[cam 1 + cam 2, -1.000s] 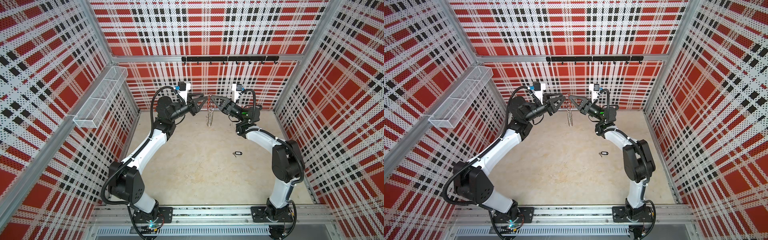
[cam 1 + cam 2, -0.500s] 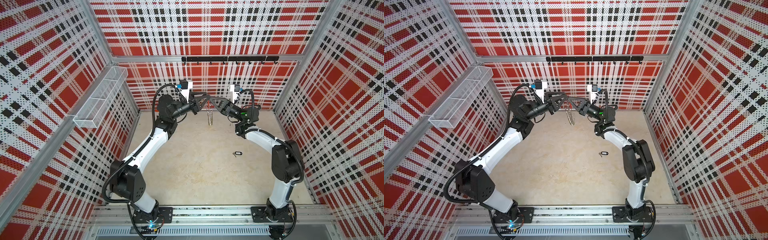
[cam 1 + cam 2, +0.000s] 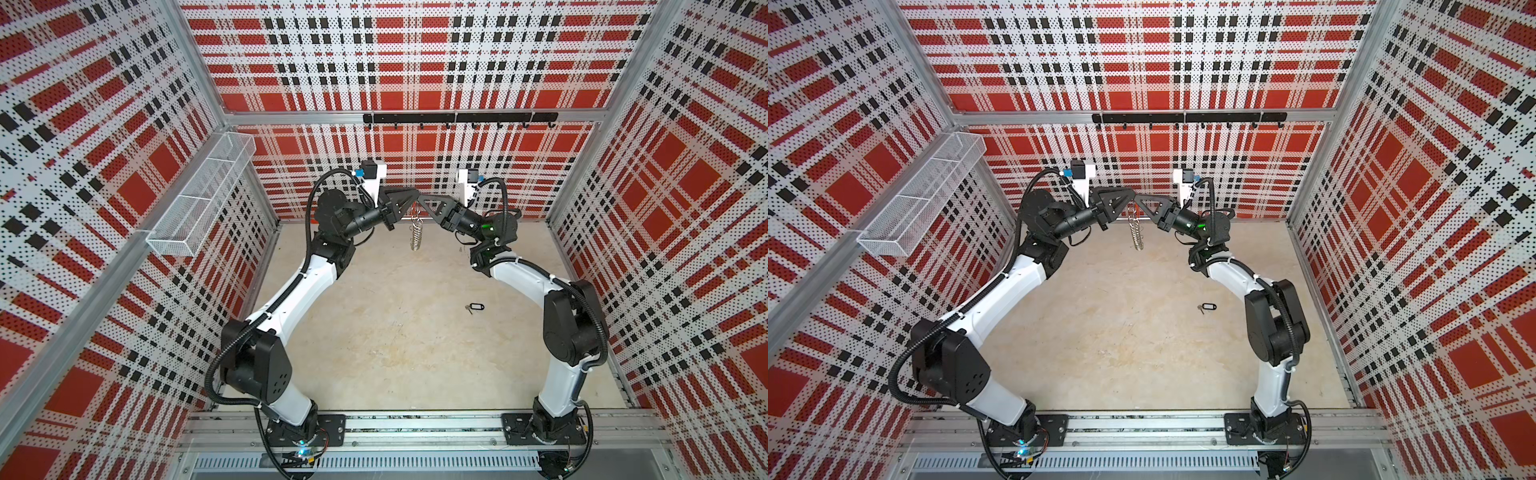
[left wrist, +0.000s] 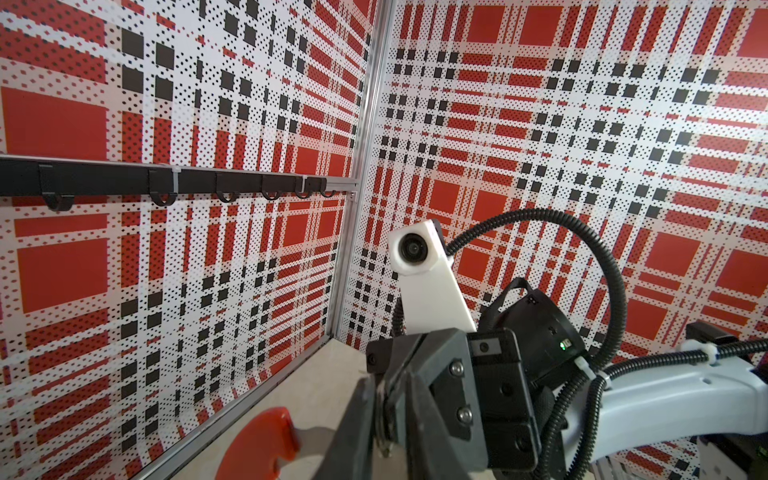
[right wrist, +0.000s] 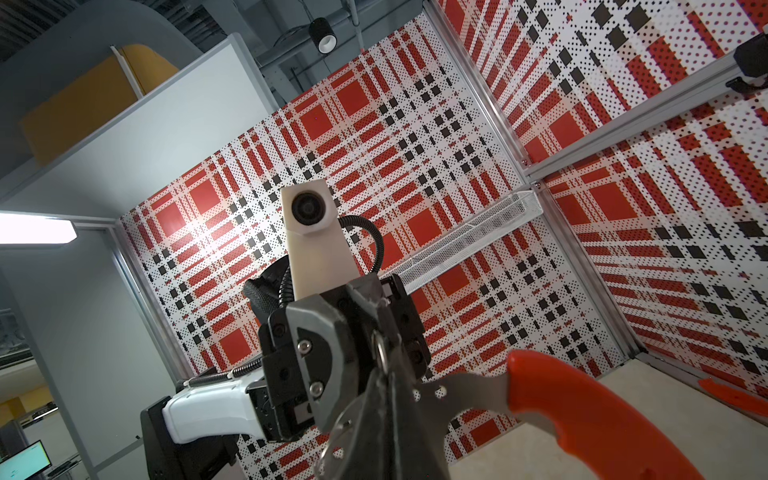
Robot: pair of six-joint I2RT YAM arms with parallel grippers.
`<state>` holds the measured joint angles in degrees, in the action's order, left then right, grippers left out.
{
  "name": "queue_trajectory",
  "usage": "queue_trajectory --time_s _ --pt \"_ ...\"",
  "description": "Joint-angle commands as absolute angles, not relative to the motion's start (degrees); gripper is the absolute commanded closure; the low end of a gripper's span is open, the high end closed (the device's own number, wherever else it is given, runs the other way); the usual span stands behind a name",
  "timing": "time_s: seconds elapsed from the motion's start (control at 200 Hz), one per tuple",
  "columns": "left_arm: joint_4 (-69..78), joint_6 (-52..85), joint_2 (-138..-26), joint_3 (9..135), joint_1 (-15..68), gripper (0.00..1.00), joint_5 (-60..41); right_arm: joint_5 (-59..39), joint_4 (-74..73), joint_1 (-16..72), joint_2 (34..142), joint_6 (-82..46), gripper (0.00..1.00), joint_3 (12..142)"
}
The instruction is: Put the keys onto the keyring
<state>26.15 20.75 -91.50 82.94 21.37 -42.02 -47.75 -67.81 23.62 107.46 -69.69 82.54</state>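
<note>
The keyring (image 3: 417,237) hangs above the back of the table, its split rings dangling in both top views (image 3: 1137,235). My right gripper (image 3: 420,200) is shut on its grey band (image 5: 465,390), and the red segment (image 5: 582,415) sticks out to the side. My left gripper (image 3: 414,197) meets it tip to tip. Its fingers (image 4: 365,399) are closing on a split ring (image 5: 380,349) at the band's rim. The keys (image 3: 476,308), a small silver key on a black tag, lie alone on the table in front of the right arm (image 3: 1207,307).
A white wire basket (image 3: 199,199) is fixed to the left wall. A black hook rail (image 3: 457,118) runs along the back wall above the grippers. Plaid walls enclose the table on three sides.
My left gripper moved right up to the right gripper's tips and its jaws narrowed onto the keyring's rim. The right gripper kept its hold, shifting slightly left.
</note>
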Motion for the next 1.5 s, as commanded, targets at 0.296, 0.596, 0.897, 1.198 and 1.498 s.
queue_trajectory --time_s 0.296,0.596,0.897,1.198,1.498 --pt "27.2 23.2 -90.7 81.5 20.7 0.75 -43.4 -47.6 -68.7 24.3 106.2 -68.4 1.0 84.4" --pt "27.2 23.1 -89.7 80.0 20.4 0.84 -43.8 -47.5 -67.8 24.4 106.3 -67.9 1.0 84.9" --pt "26.3 23.0 -90.0 81.2 19.8 1.0 -45.7 -48.0 -64.8 24.5 105.7 -65.9 1.0 85.0" --pt "-19.7 -9.5 -93.7 97.1 20.8 1.0 -41.4 -53.1 -21.0 18.3 97.4 -31.5 0.66 85.4" --pt "-53.9 -28.7 -103.0 115.6 22.6 1.0 -38.5 -52.2 4.5 20.5 98.1 -9.7 0.7 91.6"
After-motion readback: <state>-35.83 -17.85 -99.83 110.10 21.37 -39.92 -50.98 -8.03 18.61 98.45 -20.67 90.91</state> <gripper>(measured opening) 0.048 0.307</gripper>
